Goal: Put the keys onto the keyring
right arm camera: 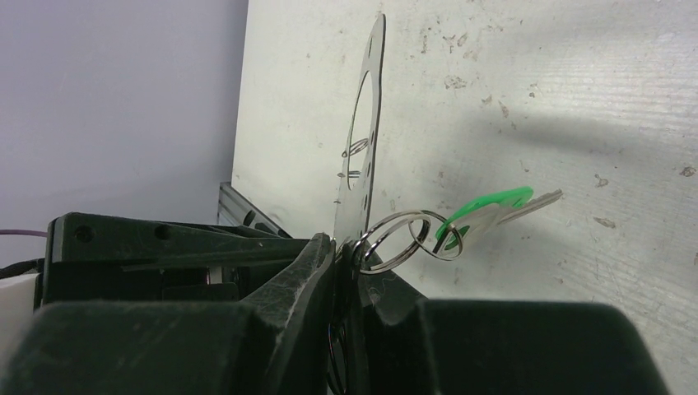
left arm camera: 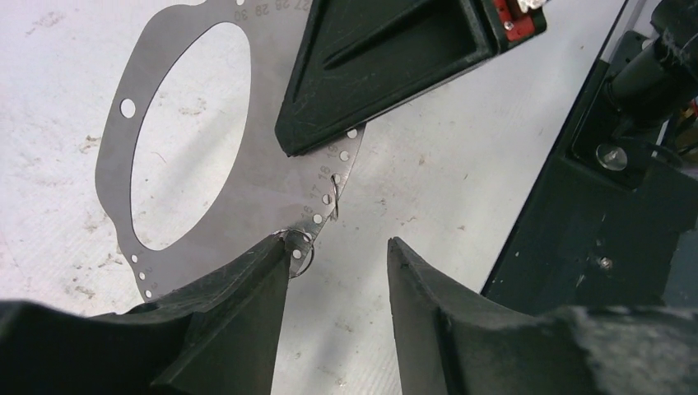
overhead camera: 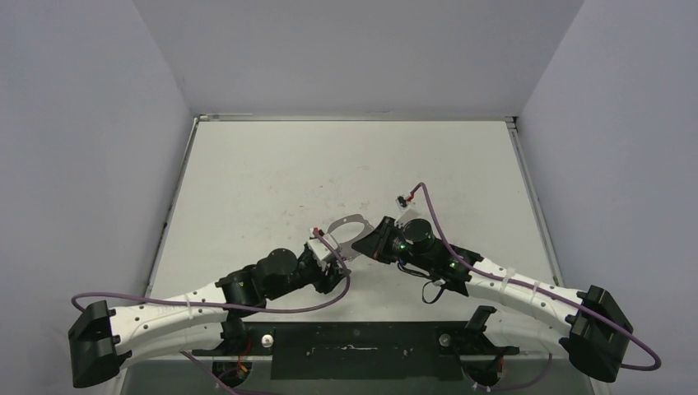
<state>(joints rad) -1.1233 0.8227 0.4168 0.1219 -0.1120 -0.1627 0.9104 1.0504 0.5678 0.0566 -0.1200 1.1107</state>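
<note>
Two arms meet over the middle of the table (overhead camera: 272, 164), and I'm looking right at the contact point. The keyring (left arm camera: 123, 177) is a thin flat pale-grey ring with a big oval opening and a row of small numbered holes along its rim. It is up off the surface, pinched by the right gripper (right arm camera: 346, 245), whose pads are pressed together on the rim. From the right wrist I see the ring edge-on, standing straight up out of the fingertips.

On to the green key (right arm camera: 486, 210). It hangs from a pair of split rings (right arm camera: 399, 239) just beside the right fingertips, on the far side of the plate. The split rings touch the keyring at the pinch, though I can't tell whether they pass through one of its holes.

Now the left gripper (left arm camera: 339, 247). Its jaws are spread, with bare table showing between them and nothing gripped. The tip of one finger (left arm camera: 239, 313) sits just short of the keyring's rim, near a small wire loop (left arm camera: 300, 253) that sits at one of the holes.
</note>
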